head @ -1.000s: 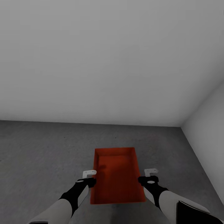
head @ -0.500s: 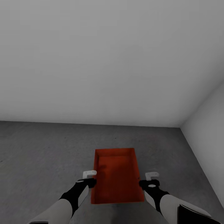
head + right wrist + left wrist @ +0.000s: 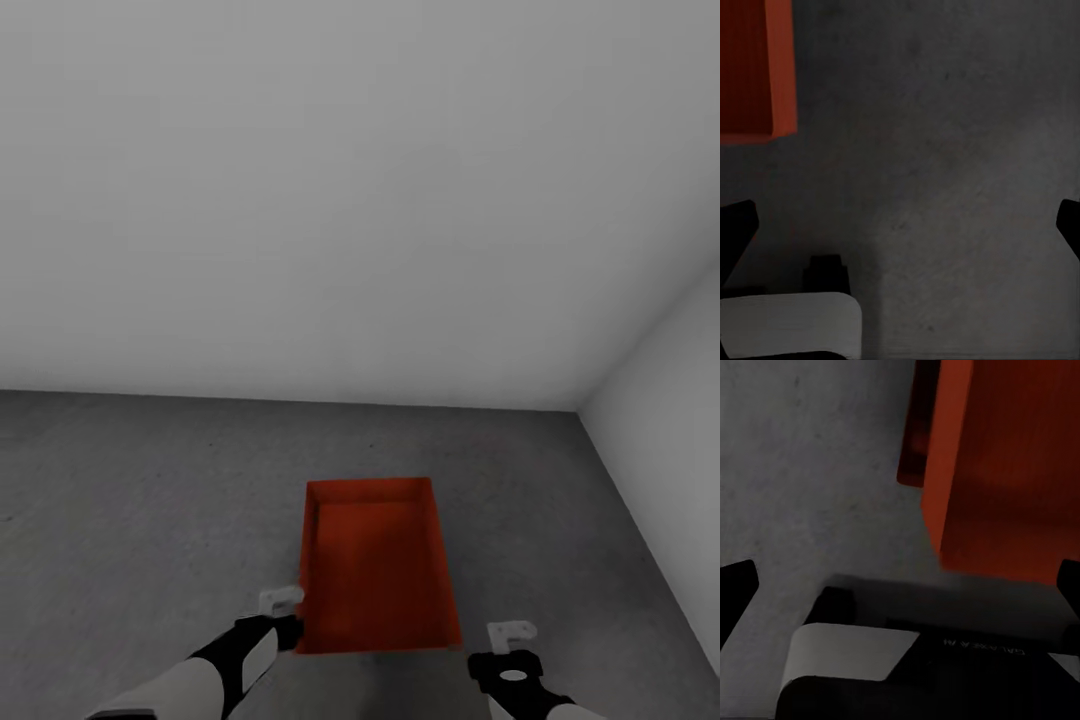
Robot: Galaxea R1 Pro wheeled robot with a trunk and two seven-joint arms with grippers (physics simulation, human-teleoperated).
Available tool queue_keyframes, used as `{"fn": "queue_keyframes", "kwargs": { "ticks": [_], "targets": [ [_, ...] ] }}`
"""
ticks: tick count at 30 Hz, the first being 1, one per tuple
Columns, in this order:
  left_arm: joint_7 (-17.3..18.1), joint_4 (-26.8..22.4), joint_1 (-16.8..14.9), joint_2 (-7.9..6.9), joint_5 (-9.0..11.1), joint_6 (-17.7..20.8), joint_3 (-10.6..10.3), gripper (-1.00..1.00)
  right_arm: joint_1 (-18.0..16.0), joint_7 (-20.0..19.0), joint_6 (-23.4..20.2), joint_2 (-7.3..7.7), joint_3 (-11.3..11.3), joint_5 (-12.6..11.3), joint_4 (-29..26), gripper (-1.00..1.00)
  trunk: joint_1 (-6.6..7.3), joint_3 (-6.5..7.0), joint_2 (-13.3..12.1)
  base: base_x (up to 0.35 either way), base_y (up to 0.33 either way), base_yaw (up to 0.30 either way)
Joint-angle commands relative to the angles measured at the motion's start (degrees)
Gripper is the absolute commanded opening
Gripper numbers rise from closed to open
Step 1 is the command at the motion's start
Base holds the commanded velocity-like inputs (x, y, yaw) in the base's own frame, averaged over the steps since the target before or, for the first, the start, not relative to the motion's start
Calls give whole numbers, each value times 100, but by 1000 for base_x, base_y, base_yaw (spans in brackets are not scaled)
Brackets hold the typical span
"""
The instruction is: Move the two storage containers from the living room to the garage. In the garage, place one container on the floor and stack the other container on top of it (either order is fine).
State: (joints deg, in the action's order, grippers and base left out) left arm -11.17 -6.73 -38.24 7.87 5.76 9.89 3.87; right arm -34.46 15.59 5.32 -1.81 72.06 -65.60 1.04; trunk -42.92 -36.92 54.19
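Orange-red ribbed plastic bin (image 3: pixel 377 565) parked on grey concrete floor (image 3: pixel 130 480) as stack base.
I hold both grippers, left (image 3: pixel 283 608) and right (image 3: pixel 512 640), spread, empty, flanking its near end.

Storage container (image 3: pixel 378 570): orange-red rectangular open-topped bin with slightly sloped walls, upright, resting on the dark grey mottled concrete floor (image 3: pixel 130 490) of the garage, long side running toward the grey-white wall (image 3: pixel 350 180), near the room's corner.
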Motion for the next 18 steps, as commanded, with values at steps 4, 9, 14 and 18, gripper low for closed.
{"fn": "queue_keyframes", "kwargs": {
  "ticks": [4,9,14,18],
  "targets": [
    [-36,324,0,-87,84,17,35,100,54,-31,38,-4,50,-61,11,100,88,68,-159,0,0,0],
    [-42,610,-20,-350,109,-230,35,100,384,-45,47,-6,63,-52,11,100,198,158,-359,0,0,0],
    [-35,656,50,-467,118,-398,35,100,711,-58,48,-18,78,-54,3,100,308,248,-560,0,0,0],
    [-35,663,222,-485,118,-414,35,100,1059,-120,48,-21,80,-52,2,100,396,320,-720,0,0,0]
  ]
}}
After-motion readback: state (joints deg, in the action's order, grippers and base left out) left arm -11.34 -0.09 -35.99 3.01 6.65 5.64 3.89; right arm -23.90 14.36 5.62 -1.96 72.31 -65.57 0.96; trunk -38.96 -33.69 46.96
